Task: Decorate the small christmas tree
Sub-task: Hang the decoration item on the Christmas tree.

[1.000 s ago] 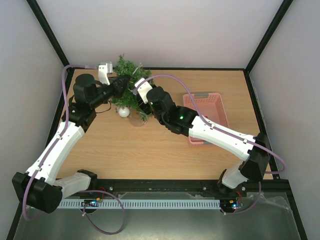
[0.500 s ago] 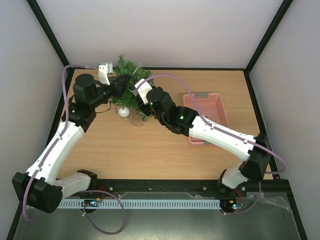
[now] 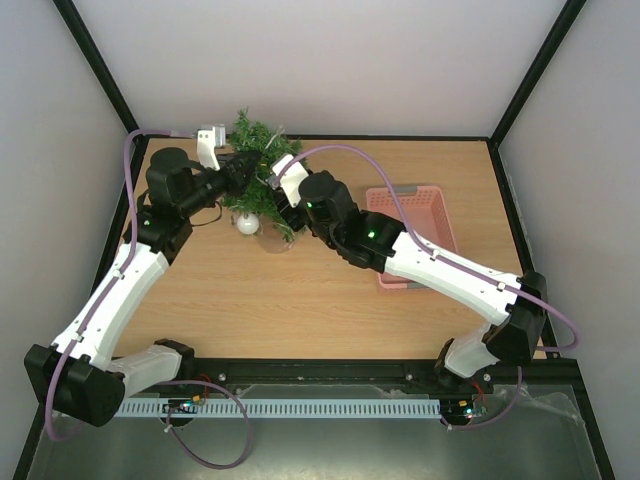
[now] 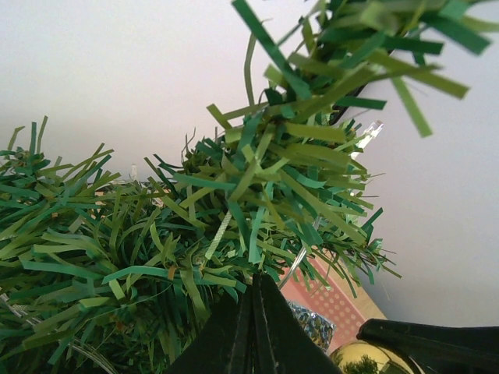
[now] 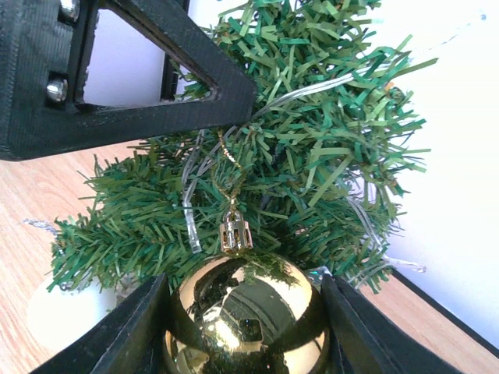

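Pale wooden tabletop [image 3: 300, 300] held the small dark-green artificial christmas tree [image 3: 258, 135] toward its far-left corner. Left gripper [image 4: 253, 327] was pinched together among branches; right gripper [image 5: 245, 312] clamped a shiny gold ball ornament [image 5: 234, 331] (under the needles).

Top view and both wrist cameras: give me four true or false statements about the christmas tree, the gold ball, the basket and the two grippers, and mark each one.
1. The right gripper grips a gold ball between its fingers. True.
2. The left gripper stands wide open. False: its fingers are shut together, up against the branches of the small christmas tree.
3. A gold cap on top of the gold ball carries a thin gold cord that leads up into the branches. True.
4. In the top view the pink basket stands to the left of the tree. False: it stands to the tree's right, partly under the right arm.
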